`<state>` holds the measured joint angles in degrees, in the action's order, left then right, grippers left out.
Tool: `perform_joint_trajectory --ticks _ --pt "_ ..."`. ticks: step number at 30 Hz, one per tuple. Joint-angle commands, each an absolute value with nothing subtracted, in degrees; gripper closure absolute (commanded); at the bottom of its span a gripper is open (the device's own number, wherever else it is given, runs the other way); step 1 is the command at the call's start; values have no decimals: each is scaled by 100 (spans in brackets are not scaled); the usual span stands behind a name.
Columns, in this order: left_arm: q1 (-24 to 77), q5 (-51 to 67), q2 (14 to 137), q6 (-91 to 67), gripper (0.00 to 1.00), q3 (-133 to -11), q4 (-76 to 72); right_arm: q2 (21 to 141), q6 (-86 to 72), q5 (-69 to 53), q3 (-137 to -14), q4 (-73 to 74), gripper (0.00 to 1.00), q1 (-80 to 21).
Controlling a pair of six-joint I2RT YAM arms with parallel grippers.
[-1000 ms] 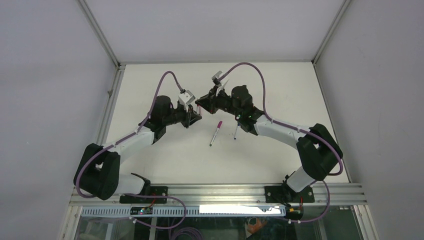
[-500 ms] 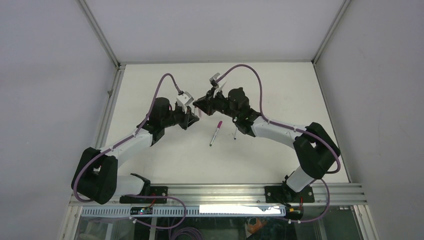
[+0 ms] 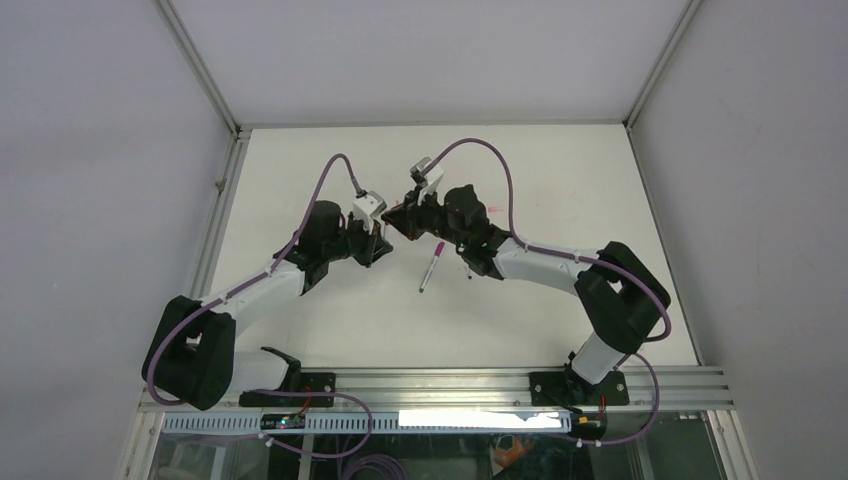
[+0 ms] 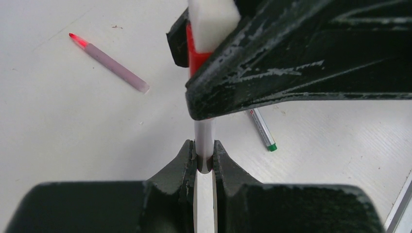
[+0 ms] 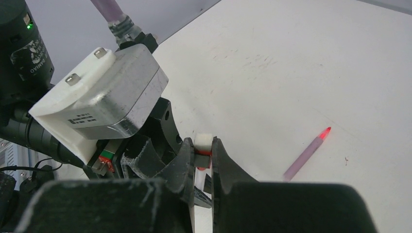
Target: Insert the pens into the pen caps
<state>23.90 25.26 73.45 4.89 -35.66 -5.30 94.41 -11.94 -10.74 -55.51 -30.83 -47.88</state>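
Observation:
My left gripper (image 4: 204, 154) is shut on the lower end of a white pen (image 4: 203, 138) that points at my right gripper. My right gripper (image 5: 203, 154) is shut on a red pen cap (image 5: 202, 151) with a white end block. In the left wrist view the pen's upper end runs up to the red cap (image 4: 195, 48) behind the right gripper's fingers; the joint itself is hidden. In the top view the two grippers meet tip to tip, left (image 3: 381, 240) and right (image 3: 396, 218), above the table's middle.
A pinkish pen with a red tip (image 4: 109, 62) lies on the table; it also shows in the right wrist view (image 5: 305, 155). A white pen with a green end (image 4: 262, 130) lies nearby. A magenta-capped pen (image 3: 431, 266) lies in the middle of the white table (image 3: 560, 170).
Both grippers, still joined at the pen and cap, have shifted a little to the left. The right arm has reached further left and the left wrist has drawn back.

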Motion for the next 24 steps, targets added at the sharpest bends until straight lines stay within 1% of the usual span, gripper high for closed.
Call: perform_joint_trajectory --ticks 1,11,20,24 --pt "2391 2697 6607 507 100 -3870 -2366 9964 -963 -1015 -5075 -1352 100 -4942" --pt "2391 2571 6109 270 100 -3609 -3054 10137 -1112 -1443 -5016 -1309 100 -5021" --pt "2391 2601 5871 205 100 -3235 -3967 10436 -948 -1712 -5431 -501 100 -5095" --pt "2395 2566 5786 193 100 -3170 -4154 10560 -893 -1744 -5540 -237 100 -5121"
